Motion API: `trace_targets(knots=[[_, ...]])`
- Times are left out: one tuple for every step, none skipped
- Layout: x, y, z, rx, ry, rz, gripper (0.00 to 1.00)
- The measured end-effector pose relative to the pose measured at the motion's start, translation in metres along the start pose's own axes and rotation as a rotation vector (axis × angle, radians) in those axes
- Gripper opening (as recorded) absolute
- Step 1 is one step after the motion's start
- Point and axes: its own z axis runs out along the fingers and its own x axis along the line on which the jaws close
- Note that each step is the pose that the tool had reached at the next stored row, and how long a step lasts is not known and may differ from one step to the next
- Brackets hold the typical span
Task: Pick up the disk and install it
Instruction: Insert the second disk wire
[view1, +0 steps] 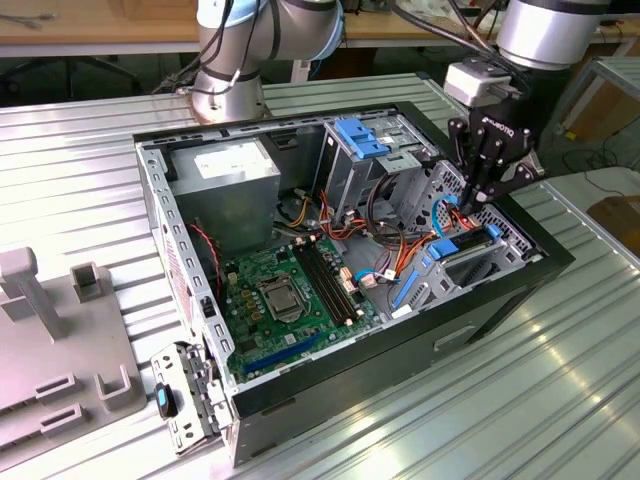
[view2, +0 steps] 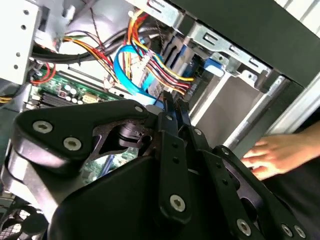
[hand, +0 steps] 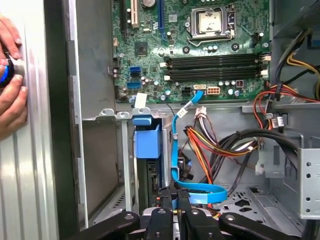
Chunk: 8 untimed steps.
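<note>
The disk (view1: 463, 244), a dark drive in a bright blue carrier, lies in the drive bay at the front corner of the open computer case (view1: 520, 225), toward the exterior view's right. In the first wrist view the disk (hand: 148, 145) shows its blue carrier end, with the dark body running down into the bay. My gripper (view1: 476, 200) hangs just above it, beside a blue flat cable. In both wrist views the gripper (hand: 175, 196) (view2: 173, 109) has its fingers nearly closed, with cable at their tips.
A person's hands are over the table beside the case and appear again as a hand (view2: 272, 155) beyond the case edge. Inside are the motherboard (view1: 285, 285), bundled cables (hand: 215, 145), a grey drive cage with a fixed blue bracket (view1: 360, 135) and the power supply (view1: 225, 165).
</note>
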Motion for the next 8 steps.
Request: trace_targets(knots=[[0.0010, 0.0016, 0.0000, 0.0082, -0.0022, 0.001, 0.16], [0.0018, 0.0032, 0.0001, 0.0120, -0.0024, 0.002, 0.16], [0.0031, 0.0057, 0.0001, 0.0163, -0.0025, 0.002, 0.16], [0.0047, 0.0075, 0.0002, 0.0187, -0.0024, 0.003, 0.16], [0.0068, 0.0092, 0.0006, 0.0207, -0.0025, 0.003, 0.16], [0.0095, 0.0101, 0.0014, 0.0229, -0.0027, 0.003, 0.16], [0.0130, 0.0103, 0.0032, 0.0255, -0.0030, 0.003, 0.16], [0.0148, 0.0103, 0.0040, 0.0273, -0.0032, 0.003, 0.16]])
